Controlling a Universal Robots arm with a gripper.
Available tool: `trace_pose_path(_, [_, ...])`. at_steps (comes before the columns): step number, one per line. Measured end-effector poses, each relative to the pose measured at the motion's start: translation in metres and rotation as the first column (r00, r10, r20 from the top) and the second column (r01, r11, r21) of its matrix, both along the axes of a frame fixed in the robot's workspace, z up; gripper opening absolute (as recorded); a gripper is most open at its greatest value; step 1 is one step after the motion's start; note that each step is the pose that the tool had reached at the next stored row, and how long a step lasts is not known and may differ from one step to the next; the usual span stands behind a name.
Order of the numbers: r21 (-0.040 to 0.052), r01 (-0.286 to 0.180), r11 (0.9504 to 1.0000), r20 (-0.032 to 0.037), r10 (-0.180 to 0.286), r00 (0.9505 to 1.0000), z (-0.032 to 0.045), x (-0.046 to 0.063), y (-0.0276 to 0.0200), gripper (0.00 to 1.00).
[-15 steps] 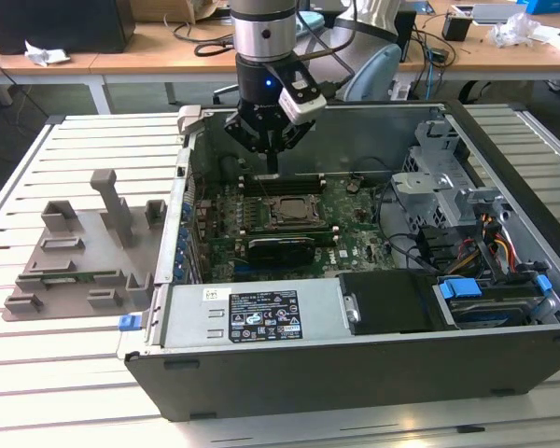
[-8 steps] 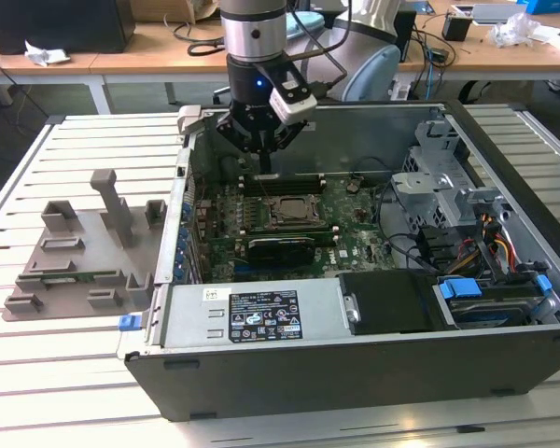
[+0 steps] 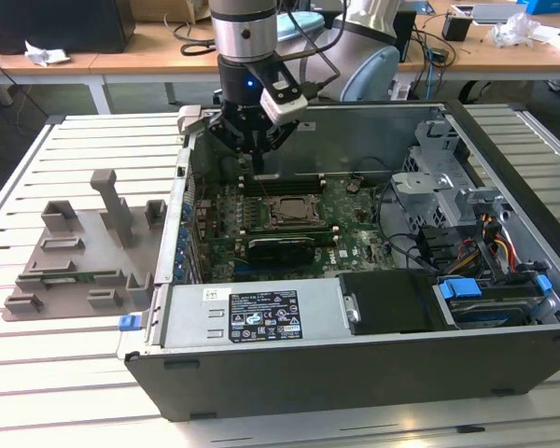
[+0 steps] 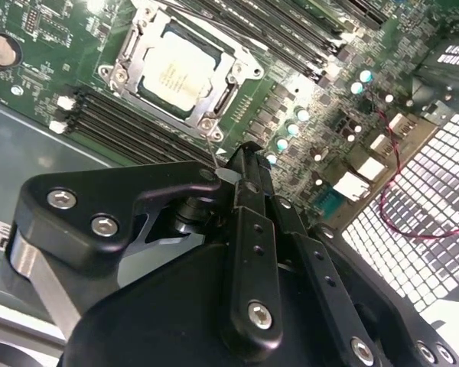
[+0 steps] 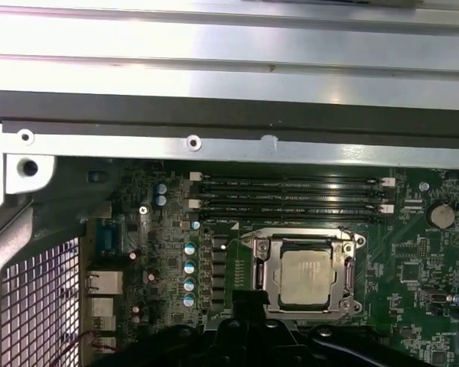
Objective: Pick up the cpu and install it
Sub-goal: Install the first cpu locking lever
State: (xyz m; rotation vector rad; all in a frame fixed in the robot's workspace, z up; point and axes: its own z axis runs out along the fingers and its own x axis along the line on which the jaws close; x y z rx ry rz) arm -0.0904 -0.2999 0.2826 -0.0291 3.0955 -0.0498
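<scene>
The cpu [image 5: 304, 277] is a silver square with a thin green rim. It lies flat inside the silver metal socket frame [image 5: 263, 260] on the green motherboard [image 3: 355, 233], also visible in the second wrist view as the cpu [image 4: 176, 73] and in the exterior view as the cpu [image 3: 287, 209]. My gripper [image 3: 259, 161] hangs above the board between the socket and the case's rear wall, apart from the cpu. Its black fingers [image 4: 249, 172] are pressed together with nothing between them.
The open computer case [image 3: 261, 373] lies on a slatted white table. Memory slots [image 5: 291, 195] run beside the socket. A drive cage and cables [image 3: 467, 224] fill the exterior view's right. A grey plastic tray with upright blocks [image 3: 84, 247] sits outside the case on the exterior view's left.
</scene>
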Motion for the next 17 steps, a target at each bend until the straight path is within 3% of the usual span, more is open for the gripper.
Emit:
trace_pose_path(4, [-0.0002,0.0,1.0,-0.0003,0.0,1.0,-0.0008,-0.008,0.0014,0.11])
trace_pose_path(8, [0.0,0.0,1.0,0.0,0.0,1.0,-0.0023,-0.014,0.0072,0.11])
trace_pose_path(13, [0.0,0.0,1.0,0.0,0.0,1.0,-0.0102,-0.019,0.0256,0.11])
trace_pose_path(15, [0.0,-0.001,1.0,0.0,0.001,1.0,-0.0141,-0.021,0.0291,0.11])
trace_pose_path(17, [-0.001,-0.003,1.0,-0.0001,0.003,1.0,-0.0173,-0.021,0.0297,0.11])
